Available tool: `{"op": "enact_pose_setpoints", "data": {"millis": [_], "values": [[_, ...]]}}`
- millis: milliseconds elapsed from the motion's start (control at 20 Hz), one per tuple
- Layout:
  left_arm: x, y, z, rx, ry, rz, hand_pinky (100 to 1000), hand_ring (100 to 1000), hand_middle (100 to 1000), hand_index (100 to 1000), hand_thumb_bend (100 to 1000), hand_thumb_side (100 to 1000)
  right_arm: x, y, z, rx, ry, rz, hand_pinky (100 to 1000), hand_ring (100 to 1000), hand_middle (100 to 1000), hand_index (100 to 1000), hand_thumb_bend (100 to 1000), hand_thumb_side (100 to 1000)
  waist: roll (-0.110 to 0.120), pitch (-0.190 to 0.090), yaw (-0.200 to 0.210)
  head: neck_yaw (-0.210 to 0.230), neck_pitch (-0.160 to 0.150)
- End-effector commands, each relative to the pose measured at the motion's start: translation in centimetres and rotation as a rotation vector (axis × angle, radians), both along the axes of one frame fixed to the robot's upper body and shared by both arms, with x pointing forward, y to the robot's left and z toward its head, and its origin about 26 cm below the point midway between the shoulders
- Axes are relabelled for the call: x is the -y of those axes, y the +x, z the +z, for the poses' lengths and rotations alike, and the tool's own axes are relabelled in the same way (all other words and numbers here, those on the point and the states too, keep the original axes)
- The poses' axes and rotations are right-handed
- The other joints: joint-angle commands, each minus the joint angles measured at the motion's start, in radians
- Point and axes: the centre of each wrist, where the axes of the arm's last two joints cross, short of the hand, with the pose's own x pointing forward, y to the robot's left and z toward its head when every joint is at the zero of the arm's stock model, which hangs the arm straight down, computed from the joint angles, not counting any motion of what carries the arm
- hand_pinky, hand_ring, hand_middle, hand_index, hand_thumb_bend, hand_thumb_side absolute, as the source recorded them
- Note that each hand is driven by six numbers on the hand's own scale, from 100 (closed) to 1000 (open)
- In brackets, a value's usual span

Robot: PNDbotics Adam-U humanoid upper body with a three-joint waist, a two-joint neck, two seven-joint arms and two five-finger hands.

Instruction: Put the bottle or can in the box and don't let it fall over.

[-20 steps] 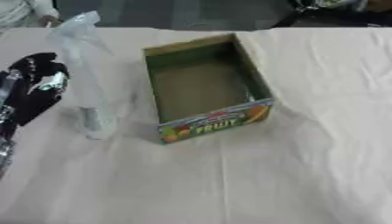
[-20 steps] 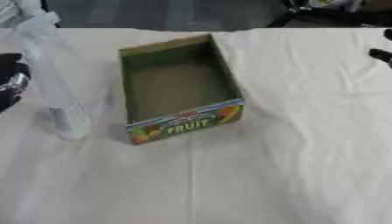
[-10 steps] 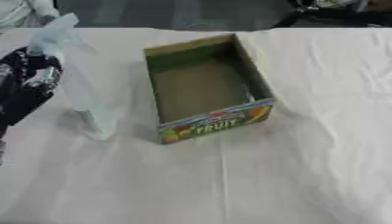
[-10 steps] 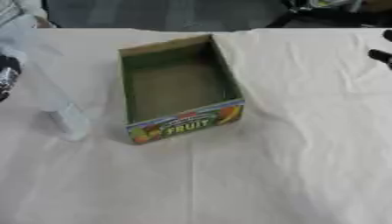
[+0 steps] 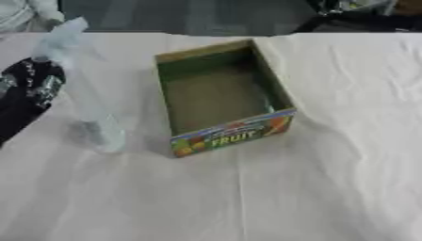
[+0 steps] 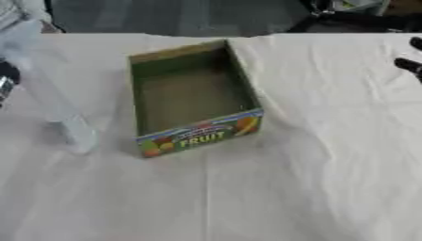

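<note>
Clearly the left hand (image 5: 33, 89) sits beside the clear bottle (image 5: 82, 94) — whether it grips, I cannot tell.

A clear, colourless bottle (image 5: 82, 94) is seen at the left. The box (image 5: 221, 94) is green inside, with "FRUIT" and coloured fruit printed on its front. The table (image 5: 329, 179) is draped in white cloth. The left robot hand (image 5: 29, 92) is black.

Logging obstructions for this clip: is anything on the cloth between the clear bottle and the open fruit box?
Nothing visible. The bottle stands just left of the box, with only bare cloth between; the box's near wall must be cleared.
</note>
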Motion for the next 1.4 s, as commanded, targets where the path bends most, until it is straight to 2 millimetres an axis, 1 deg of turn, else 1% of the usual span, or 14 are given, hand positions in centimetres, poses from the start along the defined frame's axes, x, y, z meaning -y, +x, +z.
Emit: {"op": "enact_pose_setpoints", "data": {"millis": [50, 400, 1000, 1400], "values": [[-0.4, 0.0, 1.0, 0.016, 0.031, -0.005, 1000, 917, 793, 921, 100, 696, 0.0, -0.4, 0.9, 0.028, -0.014, 0.004, 771, 919, 934, 934, 100, 1000, 0.001, -0.009, 0.000, 0.002, -0.015], [-0.1, 0.7, 0.8, -0.016, 0.038, -0.028, 1000, 917, 792, 921, 100, 711, -0.1, -0.3, 0.8, 0.025, -0.013, 0.005, 772, 919, 934, 934, 100, 1000, 0.002, -0.006, -0.004, 0.010, -0.022], [0.6, 1.5, 1.3, -0.014, 0.037, -0.052, 1000, 916, 790, 915, 100, 710, -0.2, -0.3, 0.8, 0.020, -0.016, 0.008, 773, 919, 935, 935, 100, 1000, 0.004, -0.001, -0.010, 0.016, -0.031], [1.1, 2.2, 1.4, -0.016, 0.033, -0.042, 1000, 900, 758, 899, 100, 707, -0.2, -0.3, 0.8, 0.017, -0.016, 0.010, 774, 920, 936, 936, 100, 1000, 0.005, 0.003, -0.017, 0.016, -0.032]]}}
